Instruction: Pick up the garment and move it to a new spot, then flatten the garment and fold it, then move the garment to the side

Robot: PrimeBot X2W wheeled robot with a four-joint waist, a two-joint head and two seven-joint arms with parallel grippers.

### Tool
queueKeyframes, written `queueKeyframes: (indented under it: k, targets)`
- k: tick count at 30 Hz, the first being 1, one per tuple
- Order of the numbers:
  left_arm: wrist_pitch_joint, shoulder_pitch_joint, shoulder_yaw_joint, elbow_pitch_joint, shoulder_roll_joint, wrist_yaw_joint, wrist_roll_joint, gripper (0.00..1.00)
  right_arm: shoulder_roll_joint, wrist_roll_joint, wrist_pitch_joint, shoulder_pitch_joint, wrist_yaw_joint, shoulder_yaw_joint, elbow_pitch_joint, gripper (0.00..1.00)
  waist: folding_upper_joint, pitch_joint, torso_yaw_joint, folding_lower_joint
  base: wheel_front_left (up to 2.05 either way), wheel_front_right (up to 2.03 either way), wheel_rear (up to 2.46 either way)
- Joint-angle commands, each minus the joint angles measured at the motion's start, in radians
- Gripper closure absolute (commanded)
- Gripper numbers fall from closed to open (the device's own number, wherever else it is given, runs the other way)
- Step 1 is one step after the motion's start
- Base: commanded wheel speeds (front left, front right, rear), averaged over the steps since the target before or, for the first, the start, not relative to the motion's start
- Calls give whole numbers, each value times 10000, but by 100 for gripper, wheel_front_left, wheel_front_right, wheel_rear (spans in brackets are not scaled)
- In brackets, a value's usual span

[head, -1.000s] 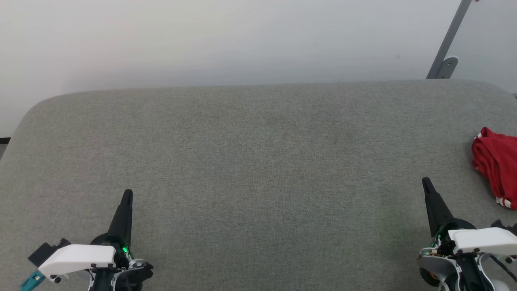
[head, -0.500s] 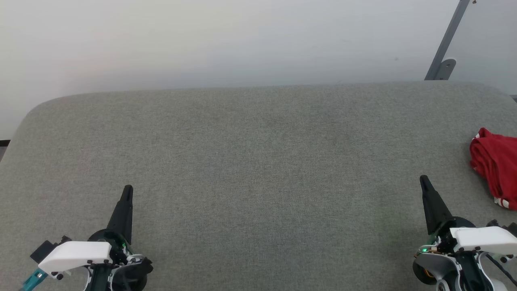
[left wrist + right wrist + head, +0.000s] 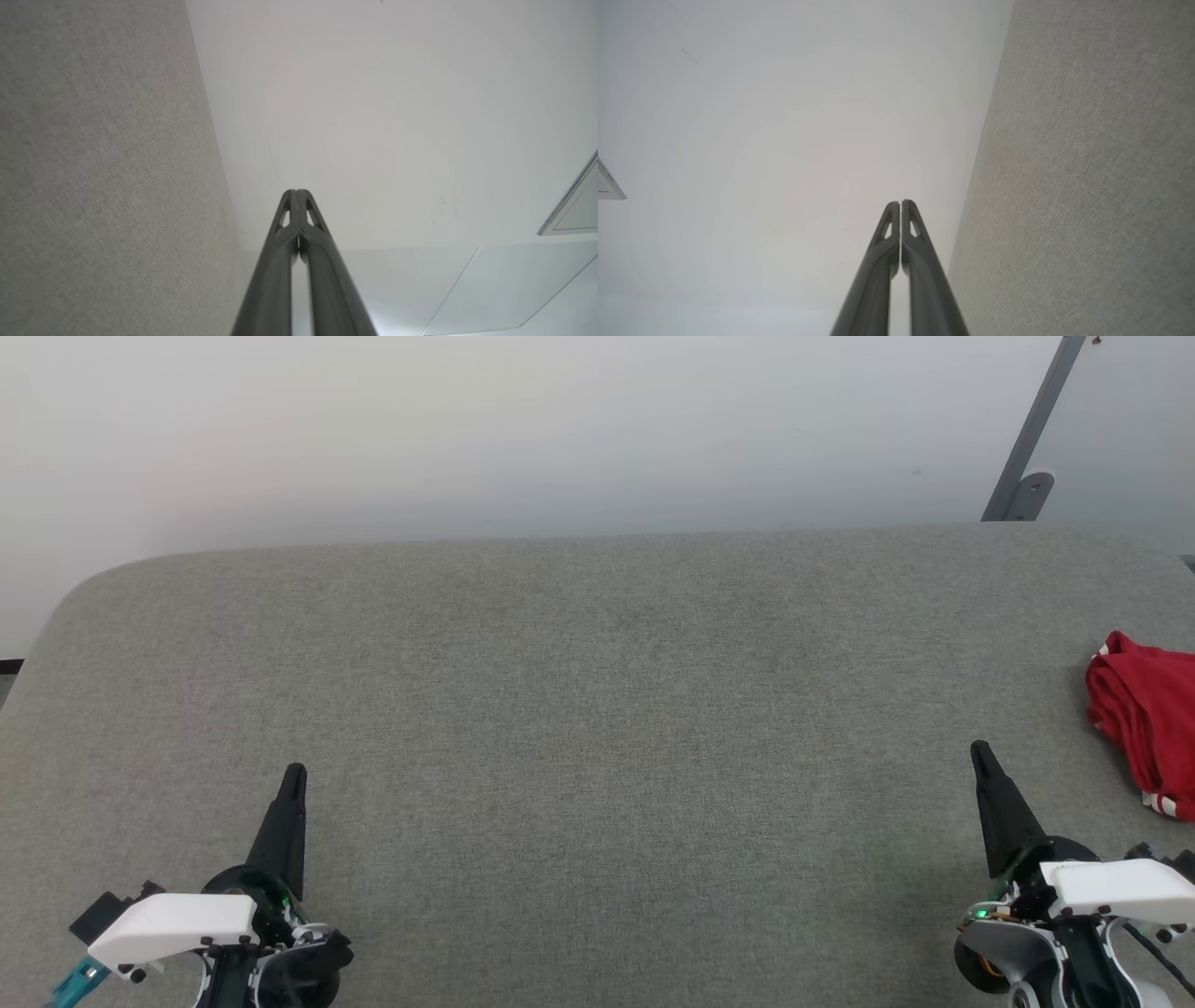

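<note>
The garment [image 3: 1146,719] lies folded in a red bundle with a bit of white stripe trim at the right edge of the grey table [image 3: 597,709], partly cut off by the head view's border. My right gripper [image 3: 979,753] is shut and empty, low at the right, a short way left of and nearer than the bundle. My left gripper [image 3: 295,777] is shut and empty at the lower left, far from the garment. In the wrist views each gripper's tips meet: left [image 3: 296,192], right [image 3: 900,203], pointing past the table toward the pale wall.
A white wall [image 3: 560,429] rises behind the table's far edge. A grey metal strut with a bracket [image 3: 1025,476] leans at the back right. The table's corners are rounded. Grey cloth stretches wide between the two grippers.
Over the second the head camera shifted slightly, so the whole picture moved a little. Both grippers stayed shut; the garment lies where it was.
</note>
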Motion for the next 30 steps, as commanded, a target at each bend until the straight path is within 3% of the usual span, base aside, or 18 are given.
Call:
queueKeyframes:
  k: [1,30]
  targets:
    - [46,-131,39,-7,7,-52,6,100,15,31,33,-89,0,-3,19,100,-1,0,0,0,0,0,0]
    - [110,-140,119,-2,-59,-52,79,100,16,30,33,-89,0,-4,17,100,-1,0,0,0,0,0,0]
